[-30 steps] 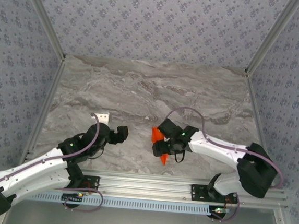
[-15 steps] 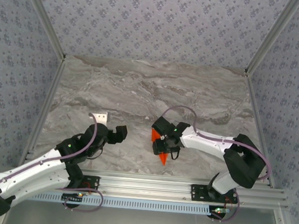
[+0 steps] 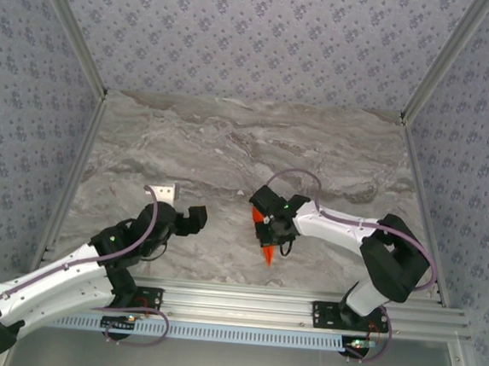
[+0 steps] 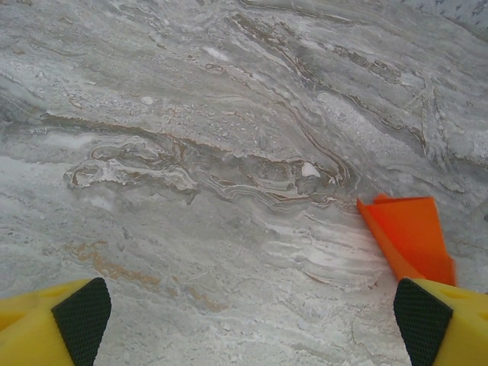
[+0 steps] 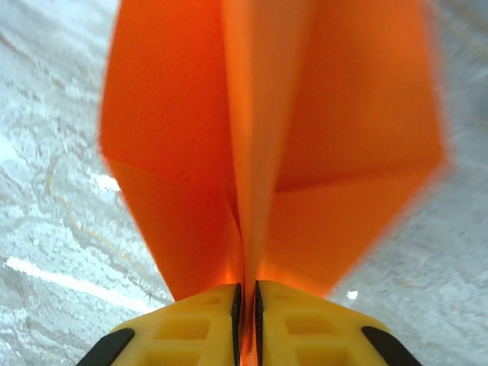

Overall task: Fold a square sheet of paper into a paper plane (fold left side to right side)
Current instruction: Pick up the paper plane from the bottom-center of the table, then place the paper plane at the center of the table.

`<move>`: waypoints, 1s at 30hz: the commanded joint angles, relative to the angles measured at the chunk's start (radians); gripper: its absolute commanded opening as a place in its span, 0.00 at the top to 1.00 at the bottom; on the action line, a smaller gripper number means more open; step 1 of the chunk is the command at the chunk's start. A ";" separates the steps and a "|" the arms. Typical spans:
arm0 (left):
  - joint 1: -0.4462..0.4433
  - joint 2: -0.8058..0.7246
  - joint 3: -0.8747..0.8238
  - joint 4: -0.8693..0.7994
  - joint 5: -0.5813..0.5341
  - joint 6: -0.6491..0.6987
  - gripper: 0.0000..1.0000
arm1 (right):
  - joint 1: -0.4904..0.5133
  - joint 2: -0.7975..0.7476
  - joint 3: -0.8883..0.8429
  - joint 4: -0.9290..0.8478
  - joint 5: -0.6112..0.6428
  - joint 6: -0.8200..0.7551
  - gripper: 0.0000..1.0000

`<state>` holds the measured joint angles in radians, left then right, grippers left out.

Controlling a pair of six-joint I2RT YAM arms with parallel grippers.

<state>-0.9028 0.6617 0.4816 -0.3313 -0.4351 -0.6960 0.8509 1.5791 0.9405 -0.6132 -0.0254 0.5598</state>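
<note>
The orange paper plane point(image 3: 266, 253) is a narrow folded dart near the table's front middle, its tip pointing toward the near edge. My right gripper point(image 3: 268, 230) sits over its wide end. In the right wrist view the yellow jaws are pinched together on the plane's centre crease point(image 5: 248, 252), with the two wings point(image 5: 175, 152) spreading up to either side. My left gripper point(image 3: 197, 218) rests to the left of the plane, apart from it. Its fingertips point(image 4: 80, 313) stand wide apart with only bare table between them, and the plane's edge point(image 4: 408, 236) lies at the far right of the left wrist view.
A small white mount is fixed to my left gripper. Patterned walls enclose the table on three sides, and an aluminium rail point(image 3: 243, 298) runs along the near edge.
My right gripper has moved slightly down and closed onto the plane's centre crease. The left arm has stayed put.
</note>
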 commanded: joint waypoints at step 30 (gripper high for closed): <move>0.009 0.019 0.100 -0.055 0.004 0.040 0.02 | -0.338 0.549 0.874 -0.358 0.025 -0.192 0.73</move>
<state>-0.9028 0.6655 0.5072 -0.3683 -0.3851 -0.6865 0.4957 2.1918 1.7916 -0.9146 -0.0242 0.3801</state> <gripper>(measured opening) 0.984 0.248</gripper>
